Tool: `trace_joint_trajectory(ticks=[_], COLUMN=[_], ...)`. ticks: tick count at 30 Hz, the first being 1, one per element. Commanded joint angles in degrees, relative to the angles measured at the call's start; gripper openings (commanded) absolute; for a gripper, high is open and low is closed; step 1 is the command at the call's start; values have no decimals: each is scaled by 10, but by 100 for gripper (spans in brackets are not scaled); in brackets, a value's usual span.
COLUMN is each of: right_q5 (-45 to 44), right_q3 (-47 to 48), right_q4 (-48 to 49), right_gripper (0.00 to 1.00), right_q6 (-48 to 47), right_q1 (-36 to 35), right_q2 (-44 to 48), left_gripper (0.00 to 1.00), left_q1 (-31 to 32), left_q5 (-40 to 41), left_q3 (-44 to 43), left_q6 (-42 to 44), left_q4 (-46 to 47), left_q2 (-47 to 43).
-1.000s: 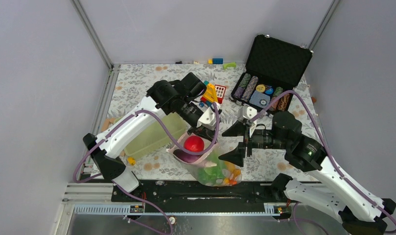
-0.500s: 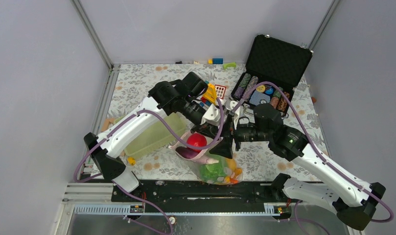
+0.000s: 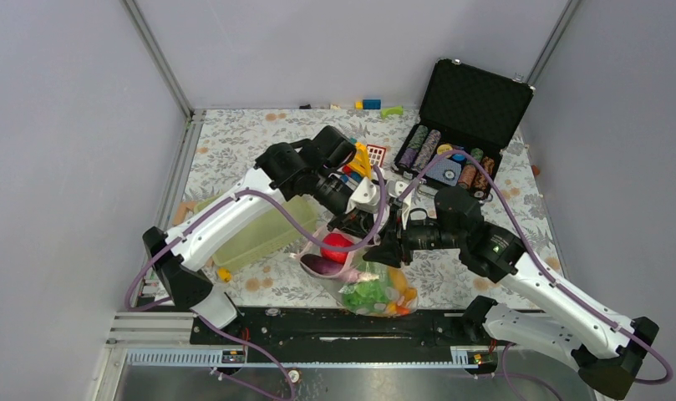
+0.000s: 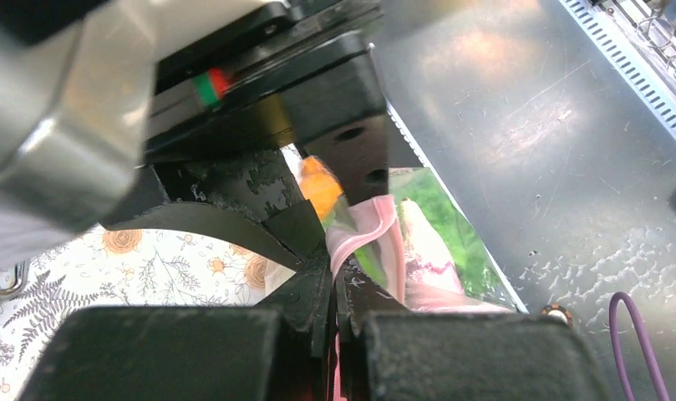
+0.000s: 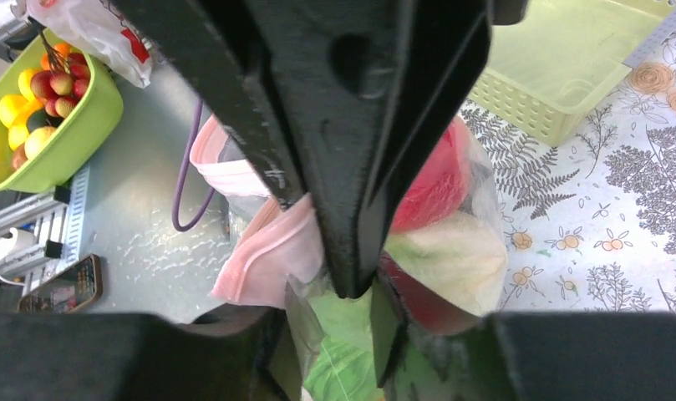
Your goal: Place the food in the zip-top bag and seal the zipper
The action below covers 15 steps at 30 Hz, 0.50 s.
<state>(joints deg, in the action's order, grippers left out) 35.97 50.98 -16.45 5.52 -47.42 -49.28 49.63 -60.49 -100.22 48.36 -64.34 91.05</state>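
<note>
While the left fingers (image 4: pixel 332 288) are pressed together on the bag's pink strip (image 4: pixel 374 224), the right fingers (image 3: pixel 389 251) sit just beside them, partly apart at the strip. I cannot tell whether they grip it. The bag (image 3: pixel 372 291) sags below both, food (image 3: pixel 369 294) inside it, with the red ball (image 3: pixel 336 244) just under the left fingers.

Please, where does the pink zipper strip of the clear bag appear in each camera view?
Top external: the zipper is just below the picture's centre.
Left wrist: zipper at the centre, slightly right.
Right wrist: zipper left of centre.
Shared landmark: green leafy food close by it.
</note>
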Motion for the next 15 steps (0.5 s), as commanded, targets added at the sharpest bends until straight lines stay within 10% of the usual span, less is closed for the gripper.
trace_joint_trajectory(ticks=[1,8,15], right_q5=[16,-38,-120], right_q3=[-4,-32,-35], right_q4=[25,28,27], right_gripper=[31,17,9], right_q6=[16,20,43], right_q1=[-4,-4,-4], right_q2=[12,35,53], left_gripper=[5,98,99], left_q1=[-2,-3,-29], left_q5=[-8,63,214], left_q3=[5,107,281], left_q6=[-25,-150,-330], left_q4=[70,238,476], left_q2=[-40,-118,-263])
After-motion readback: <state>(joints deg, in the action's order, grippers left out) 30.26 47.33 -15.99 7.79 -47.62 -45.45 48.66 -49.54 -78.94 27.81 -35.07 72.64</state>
